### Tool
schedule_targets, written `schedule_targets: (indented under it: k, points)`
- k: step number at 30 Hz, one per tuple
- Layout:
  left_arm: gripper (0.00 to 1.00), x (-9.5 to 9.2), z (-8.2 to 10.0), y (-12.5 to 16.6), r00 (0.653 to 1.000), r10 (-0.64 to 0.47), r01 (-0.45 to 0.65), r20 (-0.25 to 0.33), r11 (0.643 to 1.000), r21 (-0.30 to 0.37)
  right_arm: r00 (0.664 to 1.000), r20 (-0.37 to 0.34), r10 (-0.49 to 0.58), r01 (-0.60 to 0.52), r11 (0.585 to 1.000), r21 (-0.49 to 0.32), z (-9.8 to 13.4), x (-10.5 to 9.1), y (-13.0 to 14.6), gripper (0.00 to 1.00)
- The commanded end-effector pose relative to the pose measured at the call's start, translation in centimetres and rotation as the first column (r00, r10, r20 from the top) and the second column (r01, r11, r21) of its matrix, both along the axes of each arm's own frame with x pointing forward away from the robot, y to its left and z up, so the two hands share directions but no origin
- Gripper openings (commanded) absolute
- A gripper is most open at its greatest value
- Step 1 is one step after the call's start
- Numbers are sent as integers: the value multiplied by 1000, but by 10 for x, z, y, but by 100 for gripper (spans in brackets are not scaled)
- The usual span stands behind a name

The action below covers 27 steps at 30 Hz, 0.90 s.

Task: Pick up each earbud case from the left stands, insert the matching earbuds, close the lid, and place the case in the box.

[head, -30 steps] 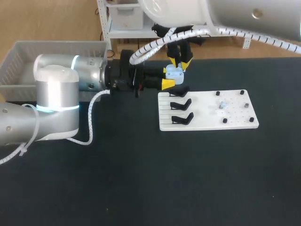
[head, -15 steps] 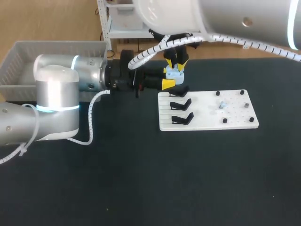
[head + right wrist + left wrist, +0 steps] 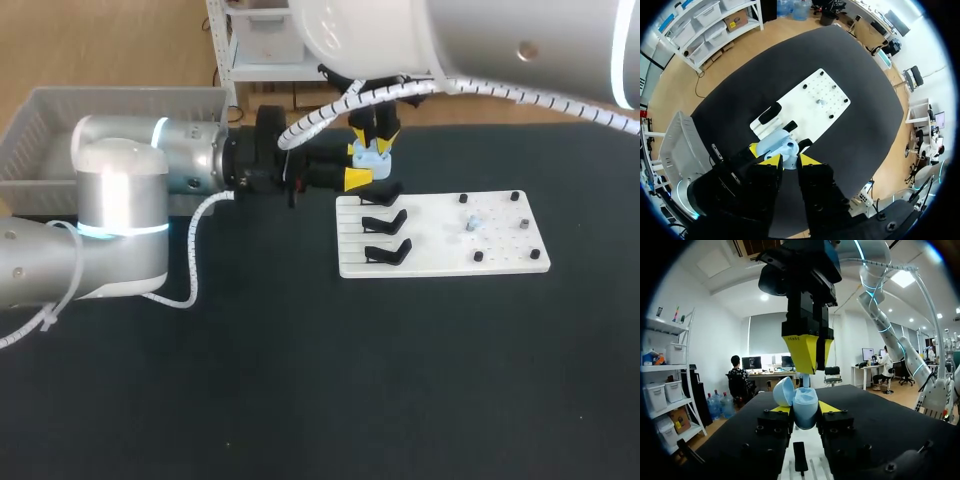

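My left claw (image 3: 805, 409) is clamped on the light-blue earbud case (image 3: 806, 416), lid open, held above the stand end of the white board (image 3: 440, 235) on the counter (image 3: 300, 380). My right claw (image 3: 784, 156) hangs directly over the open case; it is shut on something light-blue. The grey box (image 3: 40, 130) sits at far left

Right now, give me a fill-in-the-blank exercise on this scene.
The left gripper is shut on a light ___ case. Its lid stands ___. The right gripper hangs directly ___ the case.
Missing words: blue; open; above.
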<state>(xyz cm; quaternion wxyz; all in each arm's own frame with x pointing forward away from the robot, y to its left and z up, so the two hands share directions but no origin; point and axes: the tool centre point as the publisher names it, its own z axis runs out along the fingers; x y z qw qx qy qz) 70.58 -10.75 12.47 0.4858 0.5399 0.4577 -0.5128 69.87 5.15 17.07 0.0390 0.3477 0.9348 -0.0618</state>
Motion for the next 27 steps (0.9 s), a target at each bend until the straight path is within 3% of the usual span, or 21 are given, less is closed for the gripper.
schedule_targets:
  k: [1, 27]
  points:
    - [0, -2, -1, 0, 1000, 6, -6, 3, 1000, -2, 1000, -5, -2, 2, 1000, 2, -2, 3, -1, 0]
    - [0, -2, -1, 0, 1000, 6, -6, 3, 1000, -2, 1000, -24, -13, 13, 1000, -3, -14, 8, -4, 0]
